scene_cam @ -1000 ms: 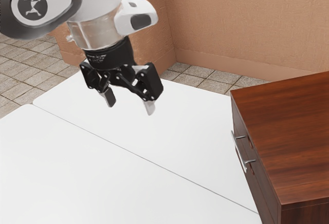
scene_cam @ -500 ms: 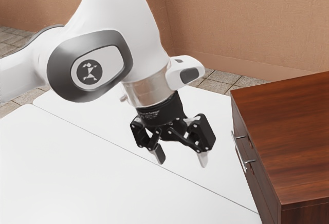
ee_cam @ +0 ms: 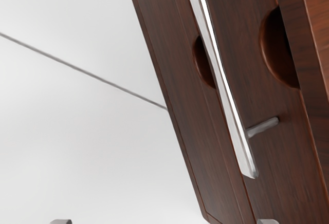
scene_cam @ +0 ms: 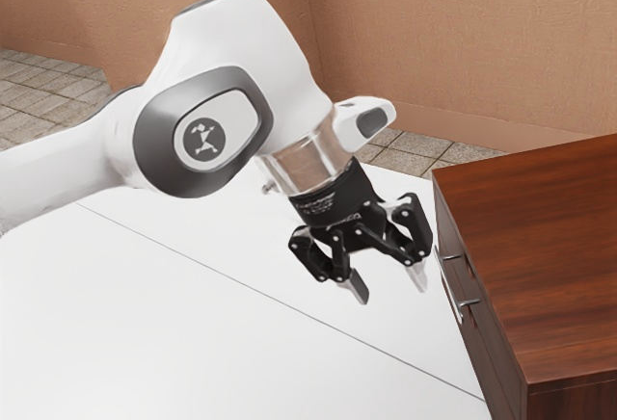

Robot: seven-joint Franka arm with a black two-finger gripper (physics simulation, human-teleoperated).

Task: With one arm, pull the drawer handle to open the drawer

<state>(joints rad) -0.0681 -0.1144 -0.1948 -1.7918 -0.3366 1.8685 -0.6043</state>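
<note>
Your tool [scene_cam: 388,283] hangs centre frame in the exterior view, its 2 fingers spread wide, holding nothing. The drawer handle [scene_cam: 449,287] lies just to its right, untouched, its long axis running steeply down the drawer front [scene_cam: 487,338].

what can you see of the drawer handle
The drawer handle is a slim straight bar that looks like brushed metal, held off the dark wood drawer front by two short posts. Two rounded recesses sit in the wood behind it. It runs along the front of the cabinet at the exterior view's right, and the drawer looks shut. Nothing touches it: the open end effector hangs just short of it, above the white table.
</note>
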